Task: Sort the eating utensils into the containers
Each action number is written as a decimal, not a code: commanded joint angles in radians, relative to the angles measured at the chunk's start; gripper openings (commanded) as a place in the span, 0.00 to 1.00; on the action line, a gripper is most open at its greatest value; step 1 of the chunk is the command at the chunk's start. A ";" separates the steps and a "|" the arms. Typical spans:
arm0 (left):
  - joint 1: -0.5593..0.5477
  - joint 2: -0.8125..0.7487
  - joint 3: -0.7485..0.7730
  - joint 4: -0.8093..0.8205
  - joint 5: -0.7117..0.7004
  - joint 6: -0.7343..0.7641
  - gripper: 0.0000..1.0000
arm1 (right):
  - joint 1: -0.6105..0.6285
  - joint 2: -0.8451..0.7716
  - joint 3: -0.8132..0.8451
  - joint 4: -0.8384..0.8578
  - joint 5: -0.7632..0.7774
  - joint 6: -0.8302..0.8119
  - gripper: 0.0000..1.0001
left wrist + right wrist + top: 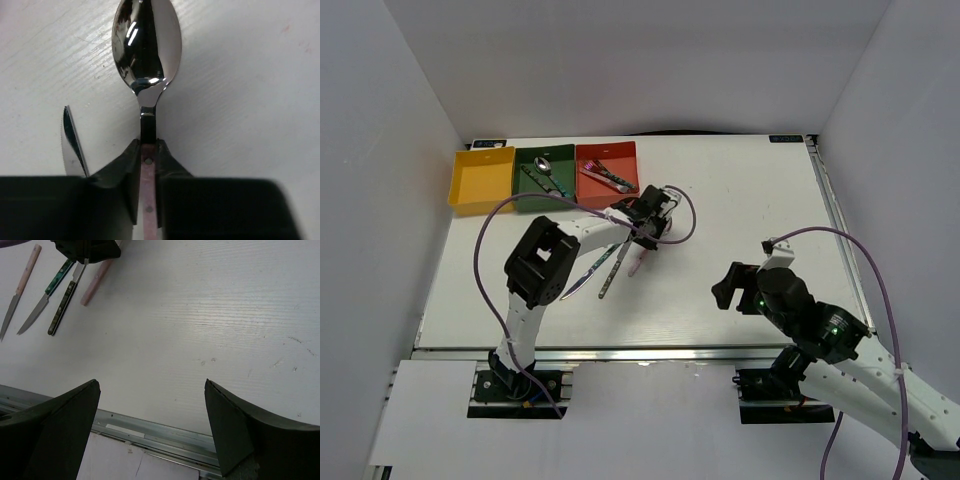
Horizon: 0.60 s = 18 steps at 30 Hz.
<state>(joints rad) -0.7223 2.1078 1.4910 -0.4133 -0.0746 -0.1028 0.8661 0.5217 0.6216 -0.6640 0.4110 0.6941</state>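
My left gripper (650, 218) is shut on a spoon: its fingers (129, 165) pinch the pinkish handle just below the shiny bowl (146, 45), close over the table. The handle's free end (638, 262) shows in the right wrist view (95, 285). Three knives lie left of it (612, 268), with pink (20, 287), green (47, 297) and dark (64, 302) handles. The yellow bin (480, 180) looks empty. The green bin (528, 158) holds spoons (546, 170). The red-orange bin (620, 150) holds forks (608, 176). My right gripper (730, 285) is open and empty (152, 390).
A serrated knife blade (72, 145) lies just left of my left fingers. The table's metal front rail (150, 432) runs under my right gripper. A purple cable (685, 215) loops beside the left wrist. White walls enclose the table on three sides.
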 commanded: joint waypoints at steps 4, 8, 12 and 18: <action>-0.051 -0.014 -0.086 -0.025 -0.010 -0.031 0.00 | 0.001 -0.041 0.033 0.007 0.000 -0.019 0.89; -0.060 -0.115 -0.100 -0.016 -0.057 -0.066 0.00 | 0.001 -0.046 0.055 0.007 0.002 -0.027 0.89; -0.002 -0.251 -0.058 -0.019 -0.278 -0.213 0.00 | 0.001 -0.045 0.064 0.020 0.005 -0.038 0.89; 0.380 -0.310 0.007 0.011 -0.262 -0.518 0.00 | 0.001 -0.019 0.033 0.053 -0.018 -0.042 0.89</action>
<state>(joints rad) -0.5446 1.8698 1.4326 -0.4335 -0.2501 -0.4347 0.8661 0.4908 0.6434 -0.6598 0.4084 0.6697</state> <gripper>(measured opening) 0.079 0.894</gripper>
